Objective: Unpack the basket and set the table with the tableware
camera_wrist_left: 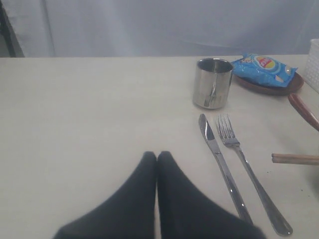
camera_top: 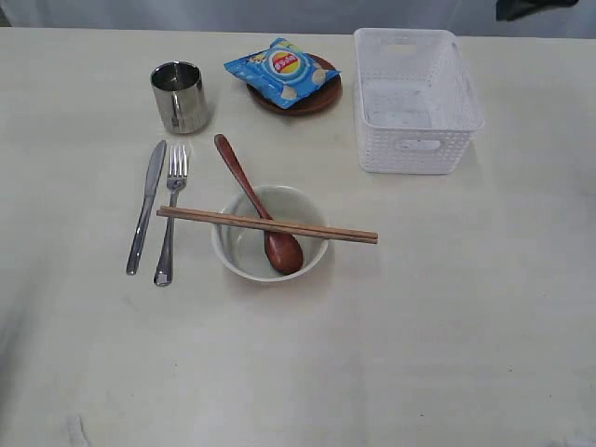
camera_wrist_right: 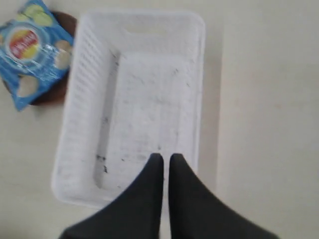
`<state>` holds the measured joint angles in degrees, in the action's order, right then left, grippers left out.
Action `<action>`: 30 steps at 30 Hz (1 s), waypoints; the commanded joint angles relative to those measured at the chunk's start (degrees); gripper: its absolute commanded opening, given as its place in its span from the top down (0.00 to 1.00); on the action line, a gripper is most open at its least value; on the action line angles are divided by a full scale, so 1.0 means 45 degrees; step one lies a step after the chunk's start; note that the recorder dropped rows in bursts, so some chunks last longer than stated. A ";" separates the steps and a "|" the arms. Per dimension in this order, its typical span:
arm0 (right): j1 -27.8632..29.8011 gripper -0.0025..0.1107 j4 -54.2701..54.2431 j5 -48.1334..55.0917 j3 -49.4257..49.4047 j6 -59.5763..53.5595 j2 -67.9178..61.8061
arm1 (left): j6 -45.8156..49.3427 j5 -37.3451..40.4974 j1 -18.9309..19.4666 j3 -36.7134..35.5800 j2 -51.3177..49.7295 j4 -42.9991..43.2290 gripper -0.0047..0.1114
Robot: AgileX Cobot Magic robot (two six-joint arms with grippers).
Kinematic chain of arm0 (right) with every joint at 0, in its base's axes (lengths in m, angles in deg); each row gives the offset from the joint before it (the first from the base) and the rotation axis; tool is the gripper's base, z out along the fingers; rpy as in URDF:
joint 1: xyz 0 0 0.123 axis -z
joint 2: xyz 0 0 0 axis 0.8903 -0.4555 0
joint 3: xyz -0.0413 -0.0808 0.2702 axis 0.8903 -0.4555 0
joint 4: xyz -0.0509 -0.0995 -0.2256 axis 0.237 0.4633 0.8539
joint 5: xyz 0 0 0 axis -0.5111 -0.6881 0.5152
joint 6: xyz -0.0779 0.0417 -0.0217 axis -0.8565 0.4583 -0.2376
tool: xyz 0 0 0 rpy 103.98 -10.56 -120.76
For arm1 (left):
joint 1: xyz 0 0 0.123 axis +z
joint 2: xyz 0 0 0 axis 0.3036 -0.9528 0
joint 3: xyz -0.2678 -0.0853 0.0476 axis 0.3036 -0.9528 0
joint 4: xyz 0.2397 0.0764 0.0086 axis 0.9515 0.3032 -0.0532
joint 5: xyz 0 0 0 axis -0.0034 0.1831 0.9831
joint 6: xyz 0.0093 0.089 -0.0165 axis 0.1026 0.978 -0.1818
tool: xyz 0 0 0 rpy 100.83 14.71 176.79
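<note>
Fingers of our left hand (camera_wrist_left: 157,155) are pressed together, empty, held well above the table and pointing along the pale cream surface (camera_wrist_left: 75,109). The steel knife (camera_wrist_left: 219,159) and steel fork (camera_wrist_left: 249,174) lie just beside it, the steel cup (camera_wrist_left: 213,83) farther ahead. Our right hand (camera_wrist_right: 163,157) hangs above the white perforated plastic basket (camera_wrist_right: 82,99), pointing down into it, closed with only a sliver between the fingers, gripping nothing. A blue chip bag (camera_wrist_right: 32,50) on a brown round plate (camera_wrist_right: 50,94) sits just beside the basket.

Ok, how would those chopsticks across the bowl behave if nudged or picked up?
The chopsticks lie across the bowl rim with both ends overhanging, so a nudge would probably slide or roll them off. They look thin and wooden, so likely light and stiff. As two loose sticks, they may separate when gripped.
</note>
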<state>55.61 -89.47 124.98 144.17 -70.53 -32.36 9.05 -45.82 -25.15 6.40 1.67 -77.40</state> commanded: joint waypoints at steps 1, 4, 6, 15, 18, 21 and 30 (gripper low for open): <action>-0.0854 0.98 0.0047 -0.2874 -0.2202 -0.0120 0.1913 | -0.0053 -0.0136 0.0024 -0.0041 0.0033 0.0115 0.96; -0.1413 0.98 0.0047 -0.4054 -0.3996 -0.0120 0.2993 | -0.0053 -0.0136 0.0024 -0.0041 0.0033 0.0115 0.96; -0.1768 0.98 0.0047 -0.4254 -0.4985 -0.0120 0.3740 | -0.0053 -0.0136 0.0024 -0.0041 0.0033 0.0115 0.96; -0.2251 0.98 -0.0102 -0.2789 -0.6602 -0.0099 0.5844 | -0.0053 -0.0136 0.0024 -0.0041 0.0033 0.0115 0.96; -0.2251 0.98 -0.0102 -0.2871 -0.6602 -0.0099 0.5940 | -0.0053 -0.0136 0.0024 -0.0041 0.0033 0.0115 0.96; -0.2251 0.98 -0.0102 -0.2871 -0.6602 -0.0099 0.5940 | -0.0053 -0.0136 0.0024 -0.0041 0.0033 0.0115 0.96; -0.2286 0.98 -0.0318 -0.2837 -0.6633 -0.0099 0.7159 | -0.0053 -0.0136 0.0024 -0.0041 0.0033 0.0115 0.96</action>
<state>45.54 -90.53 112.31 114.54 -70.74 -3.08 9.05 -45.82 -25.15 6.40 1.67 -77.40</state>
